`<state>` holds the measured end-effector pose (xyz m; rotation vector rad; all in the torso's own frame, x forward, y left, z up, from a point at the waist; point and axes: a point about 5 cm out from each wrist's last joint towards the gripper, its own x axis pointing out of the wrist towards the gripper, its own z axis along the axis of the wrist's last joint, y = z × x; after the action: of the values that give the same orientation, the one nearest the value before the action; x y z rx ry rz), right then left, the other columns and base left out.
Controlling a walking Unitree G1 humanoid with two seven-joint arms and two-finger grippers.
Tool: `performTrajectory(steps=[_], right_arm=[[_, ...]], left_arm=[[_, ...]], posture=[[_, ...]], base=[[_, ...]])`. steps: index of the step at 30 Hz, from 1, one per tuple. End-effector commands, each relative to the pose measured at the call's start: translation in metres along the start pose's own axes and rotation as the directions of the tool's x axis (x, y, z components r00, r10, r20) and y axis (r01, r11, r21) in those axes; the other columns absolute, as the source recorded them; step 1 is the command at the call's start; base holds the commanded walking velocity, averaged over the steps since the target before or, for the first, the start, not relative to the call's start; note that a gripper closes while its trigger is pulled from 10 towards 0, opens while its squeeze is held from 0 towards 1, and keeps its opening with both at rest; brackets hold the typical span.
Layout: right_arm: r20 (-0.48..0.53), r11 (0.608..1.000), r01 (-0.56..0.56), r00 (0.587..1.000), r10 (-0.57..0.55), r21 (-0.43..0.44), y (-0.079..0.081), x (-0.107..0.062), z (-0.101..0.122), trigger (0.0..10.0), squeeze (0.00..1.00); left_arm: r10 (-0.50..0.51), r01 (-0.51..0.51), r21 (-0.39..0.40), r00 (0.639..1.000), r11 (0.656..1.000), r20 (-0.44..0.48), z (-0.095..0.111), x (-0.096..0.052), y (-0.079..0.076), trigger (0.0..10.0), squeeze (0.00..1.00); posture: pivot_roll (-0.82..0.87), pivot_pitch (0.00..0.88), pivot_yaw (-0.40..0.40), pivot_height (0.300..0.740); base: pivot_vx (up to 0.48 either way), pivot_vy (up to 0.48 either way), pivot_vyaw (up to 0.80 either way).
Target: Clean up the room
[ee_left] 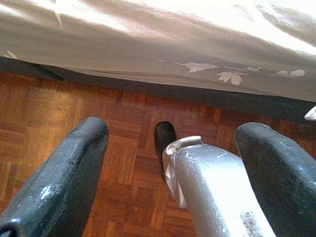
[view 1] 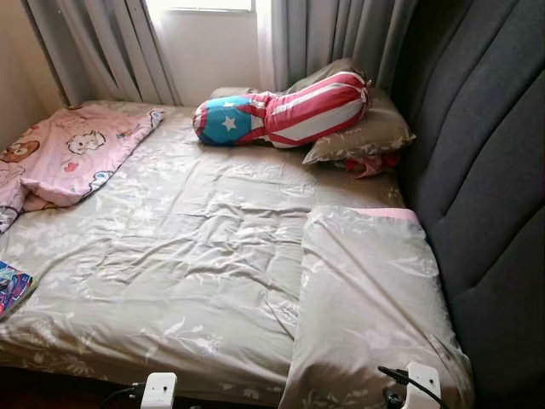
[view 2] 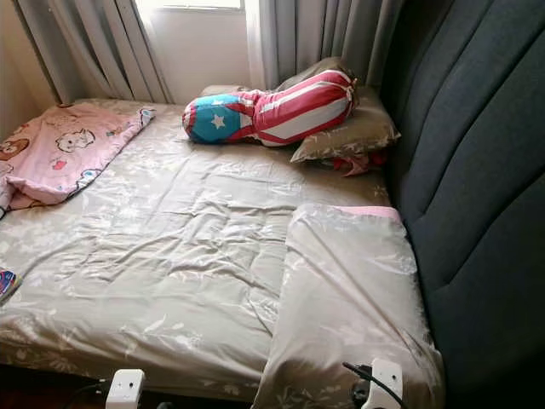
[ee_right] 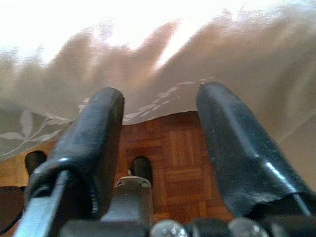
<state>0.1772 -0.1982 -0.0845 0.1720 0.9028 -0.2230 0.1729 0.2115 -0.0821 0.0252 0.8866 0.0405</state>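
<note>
Across the bed before us lies a rumpled grey-beige sheet with a pale leaf print, and we place everything else by that bed. At its far end, below the window and grey curtains, a red, white and blue bolster with a white star leans on a grey pillow, under which something red shows. On the bed's far left corner sits a bunched pink blanket printed with cartoon animals. Along the bed's right side, against the dark padded headboard, rests 1 folded blanket in the same leaf print, with a pink edge at its far end. A colourful book lies at the bed's near left edge. We hold both arms low at the near edge of the bed. Our left end effector hangs over the wooden parquet floor beside the bed's overhanging sheet, its 2 fingers spread wide and holding nothing. Our right end effector is likewise spread and empty, pointing at the draped sheet and the floor below it.
</note>
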Motion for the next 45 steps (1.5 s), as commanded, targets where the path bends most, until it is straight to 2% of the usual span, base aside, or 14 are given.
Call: performTrajectory(steps=[1, 2, 4, 15, 17, 22, 24, 25, 45], right_arm=[[-0.002, 1.0, -0.024, 1.0, 0.024, 0.02, 0.004, 0.001, 0.003, 10.0, 0.0], [-0.003, 0.999, -0.039, 0.999, 0.039, -0.02, 0.008, 0.002, 0.005, 10.0, 0.0], [0.005, 0.999, -0.046, 0.999, 0.046, -0.024, 0.009, 0.002, 0.007, 10.0, 0.0], [-0.025, 0.999, -0.049, 0.998, 0.049, -0.008, 0.013, 0.0, -0.004, 10.0, 0.0], [-0.053, 0.998, -0.042, 0.998, 0.039, -0.042, 0.012, -0.001, -0.009, 10.0, 0.0], [-0.052, 0.991, -0.06, 0.997, 0.054, -0.12, 0.014, -0.001, -0.011, 10.0, 0.0], [-0.049, 0.993, -0.066, 0.997, 0.061, -0.102, 0.015, -0.001, -0.012, 10.0, 0.0], [-0.05, 0.997, -0.056, 0.997, 0.053, -0.058, 0.015, -0.002, -0.013, 10.0, 0.0], [-0.052, 0.997, -0.051, 0.997, 0.048, -0.049, 0.014, -0.002, -0.015, 10.0, 0.0]], left_arm=[[-0.001, 0.002, 0.018, 1.0, 1.0, -0.025, -0.005, -0.001, 0.0, 10.0, 0.0], [0.001, -0.001, 0.016, 1.0, 1.0, -0.023, -0.003, -0.001, 0.0, 10.0, 0.0], [0.003, -0.003, 0.015, 1.0, 1.0, -0.021, -0.002, 0.0, 0.001, 10.0, 0.0], [-0.008, 0.008, 0.033, 1.0, 0.999, -0.011, 0.003, 0.002, -0.007, 10.0, 0.0], [-0.014, 0.014, 0.042, 1.0, 0.999, -0.015, 0.001, 0.002, -0.011, 10.0, 0.0], [-0.024, 0.024, 0.052, 1.0, 0.998, -0.008, 0.008, 0.005, -0.016, 10.0, 0.0], [-0.033, 0.034, 0.055, 0.999, 0.998, -0.003, 0.01, 0.005, -0.019, 10.0, 0.0], [-0.036, 0.036, 0.058, 0.999, 0.998, -0.001, 0.01, 0.006, -0.021, 10.0, 0.0], [-0.038, 0.038, 0.067, 0.999, 0.997, -0.005, 0.01, 0.006, -0.018, 10.0, 0.0]], posture=[[-0.06, 0.0, -0.052, 0.74], [-0.07, 0.0, -0.052, 0.74], [-0.06, 0.0, -0.053, 0.74], [-0.05, 0.031, -0.03, 0.74], [-0.06, 0.035, -0.026, 0.74], [-0.05, 0.044, -0.019, 0.74], [-0.05, 0.047, -0.017, 0.74], [-0.05, 0.051, -0.017, 0.74], [-0.06, 0.067, -0.011, 0.74]], base=[[0.0, 0.0, 0.0], [0.0, 0.0, 0.0], [0.0, 0.0, 0.0], [0.0, 0.0, 0.0], [0.0, 0.0, 0.0], [0.0, 0.232, 0.48], [0.0, 0.48, 0.8], [0.0, 0.48, 0.0], [0.0, 0.48, 0.0]])
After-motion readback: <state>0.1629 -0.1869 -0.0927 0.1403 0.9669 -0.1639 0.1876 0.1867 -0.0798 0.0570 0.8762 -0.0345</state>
